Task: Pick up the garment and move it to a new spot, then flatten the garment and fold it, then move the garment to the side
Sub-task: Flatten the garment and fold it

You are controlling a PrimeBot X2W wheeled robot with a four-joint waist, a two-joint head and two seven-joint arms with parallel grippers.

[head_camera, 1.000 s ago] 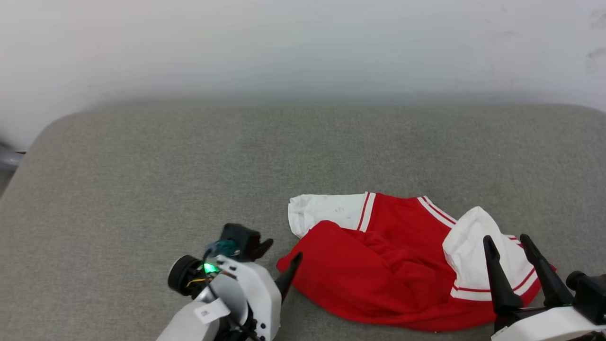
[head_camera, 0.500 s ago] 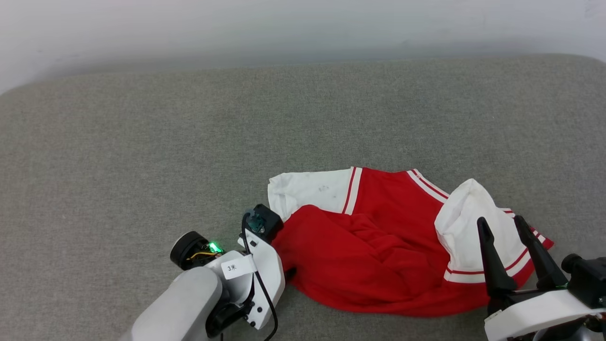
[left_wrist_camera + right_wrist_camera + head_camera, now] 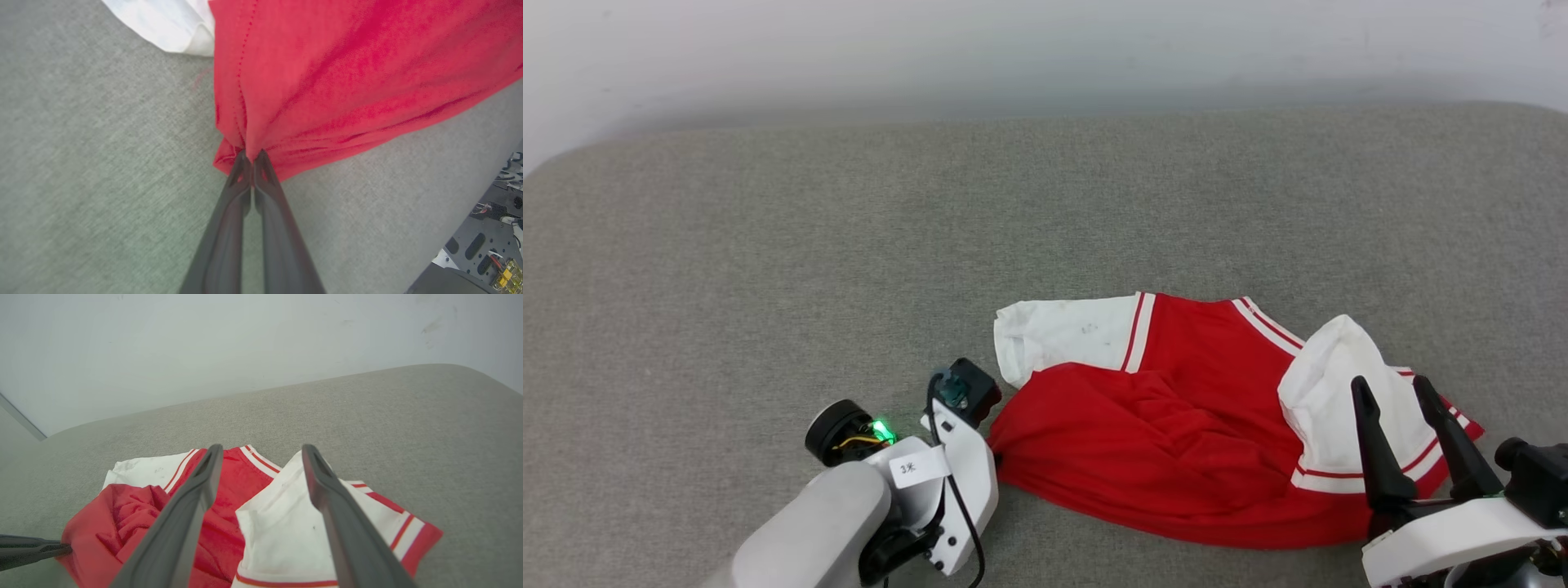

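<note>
Your grey fabric surface (image 3: 768,245) spans the head view, with a pale wall (image 3: 1045,49) behind it. The red jersey T-shirt (image 3: 1176,441) lies crumpled on the near right part of the surface. One white sleeve (image 3: 1062,331) lies flat at its far left corner, and a second sleeve (image 3: 1327,367) is bunched up at the right. Your left gripper (image 3: 250,157) has its fingers pinched together on the shirt's red left edge. Your right gripper (image 3: 1390,384) is spread apart over the bunched sleeve, gripping nothing.
</note>
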